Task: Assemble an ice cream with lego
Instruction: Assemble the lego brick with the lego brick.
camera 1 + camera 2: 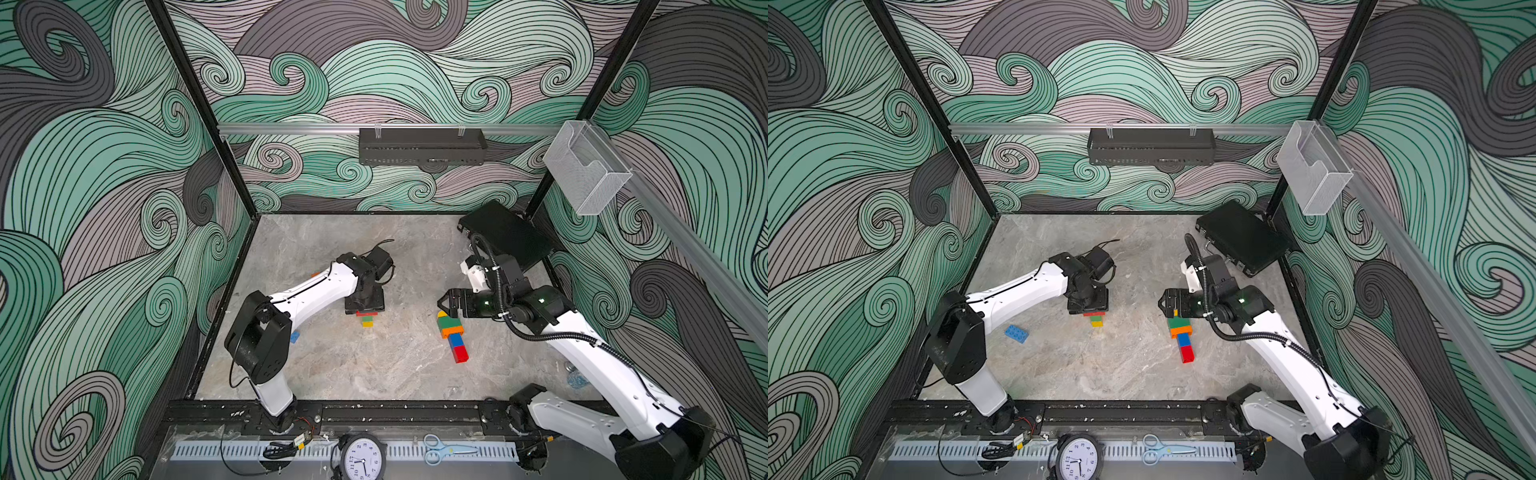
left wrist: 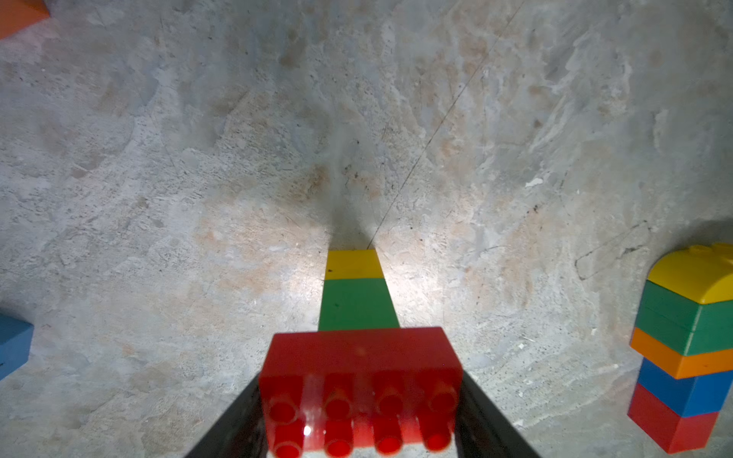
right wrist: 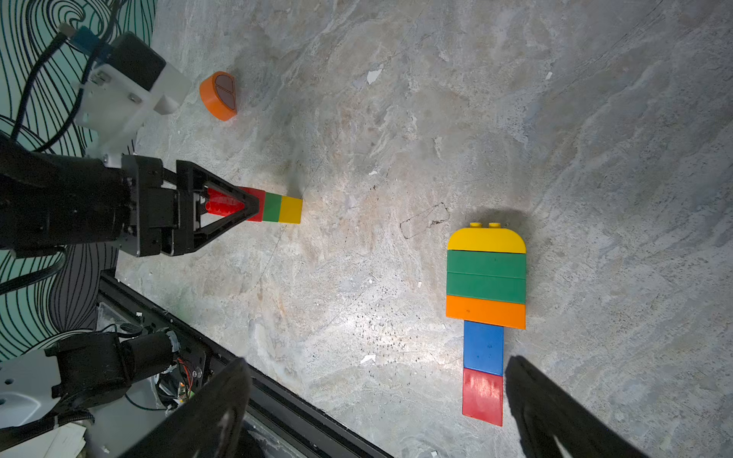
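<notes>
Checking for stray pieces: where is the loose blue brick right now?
In a top view, the loose blue brick lies studs-up on the table, just beside the left arm, left of the red-green-yellow stack.

**Fig. Your two arms: white shells, black joints.**
On your left arm (image 1: 316, 289) and right arm (image 1: 598, 361), note the glossy white link covers, dotted with small dark screw holes, set between boxy black joint housings (image 1: 257, 336). A ribbed black conduit (image 1: 523, 334) runs along the outside of the right arm, held by white ties, and a green lamp (image 1: 541, 299) glows near its wrist. The left gripper (image 3: 250, 207) has black, open-framed triangular fingers (image 3: 185, 206). A thin black cable (image 1: 232, 374) loops beside the left arm.
</notes>
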`<state>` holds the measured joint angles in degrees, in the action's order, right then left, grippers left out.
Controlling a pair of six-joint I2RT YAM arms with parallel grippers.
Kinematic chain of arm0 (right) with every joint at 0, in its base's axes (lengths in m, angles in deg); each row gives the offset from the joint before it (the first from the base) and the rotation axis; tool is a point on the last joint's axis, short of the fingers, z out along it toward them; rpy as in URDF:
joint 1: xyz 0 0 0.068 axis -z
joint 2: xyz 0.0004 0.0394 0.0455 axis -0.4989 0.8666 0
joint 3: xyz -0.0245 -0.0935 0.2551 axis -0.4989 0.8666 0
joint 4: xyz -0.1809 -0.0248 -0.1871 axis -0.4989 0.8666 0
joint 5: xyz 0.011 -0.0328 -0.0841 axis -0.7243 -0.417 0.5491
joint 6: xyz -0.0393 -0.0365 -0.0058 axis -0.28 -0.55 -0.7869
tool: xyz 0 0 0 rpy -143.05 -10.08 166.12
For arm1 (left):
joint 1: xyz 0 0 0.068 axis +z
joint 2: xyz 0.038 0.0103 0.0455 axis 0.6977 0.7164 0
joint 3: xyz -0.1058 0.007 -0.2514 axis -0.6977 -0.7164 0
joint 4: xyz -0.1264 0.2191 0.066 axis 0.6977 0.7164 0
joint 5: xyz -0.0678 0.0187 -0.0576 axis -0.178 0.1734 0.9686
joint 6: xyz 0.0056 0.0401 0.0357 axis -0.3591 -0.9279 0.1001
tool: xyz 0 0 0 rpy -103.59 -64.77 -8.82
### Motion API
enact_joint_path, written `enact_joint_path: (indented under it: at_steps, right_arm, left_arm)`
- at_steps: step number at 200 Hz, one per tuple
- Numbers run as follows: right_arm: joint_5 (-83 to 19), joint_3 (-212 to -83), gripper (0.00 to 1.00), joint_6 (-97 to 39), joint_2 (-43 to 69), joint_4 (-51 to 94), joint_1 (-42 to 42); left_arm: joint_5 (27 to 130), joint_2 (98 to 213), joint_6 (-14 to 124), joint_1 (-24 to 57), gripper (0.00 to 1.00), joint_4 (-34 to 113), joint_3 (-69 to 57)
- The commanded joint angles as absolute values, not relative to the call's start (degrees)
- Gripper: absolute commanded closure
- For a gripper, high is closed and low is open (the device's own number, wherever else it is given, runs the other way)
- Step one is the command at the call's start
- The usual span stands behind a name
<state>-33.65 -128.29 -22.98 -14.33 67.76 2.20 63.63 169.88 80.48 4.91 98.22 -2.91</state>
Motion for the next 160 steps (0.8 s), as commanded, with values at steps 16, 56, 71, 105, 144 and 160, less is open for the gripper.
enact_joint_path:
  at_steps: [16, 56, 71, 105, 144, 160]
  right_arm:
    - [-32.9, -128.6, 0.01, -22.7, -15.2, 68.3, 2.2]
    - [-32.9, -128.4, 0.01, -22.7, -15.3, 68.3, 2.2]
    - [-32.9, -128.4, 0.01, -22.7, -15.4, 68.3, 2.2]
    - [-32.9, -128.2, 0.01, -22.7, -15.5, 68.3, 2.2]
    - [-33.0, -128.4, 0.01, -22.8, -15.3, 68.2, 2.2]
    - [-33.1, -128.7, 0.01, -22.9, -15.1, 68.2, 2.2]
  left_arm:
    - [62.6, 169.9, 80.6, 4.4, 0.31, 101.2, -1.1]
    - [62.3, 169.6, 80.5, 4.4, 0.27, 101.7, -0.7]
    - [62.0, 169.6, 80.5, 4.4, 0.26, 101.6, -0.8]
    - [61.9, 169.0, 80.8, 4.4, 0.22, 101.8, -0.4]
    - [61.7, 165.9, 80.7, 4.3, 0.11, 102.5, -0.4]
    - [61.6, 164.3, 81.0, 4.3, 0.08, 103.4, -0.7]
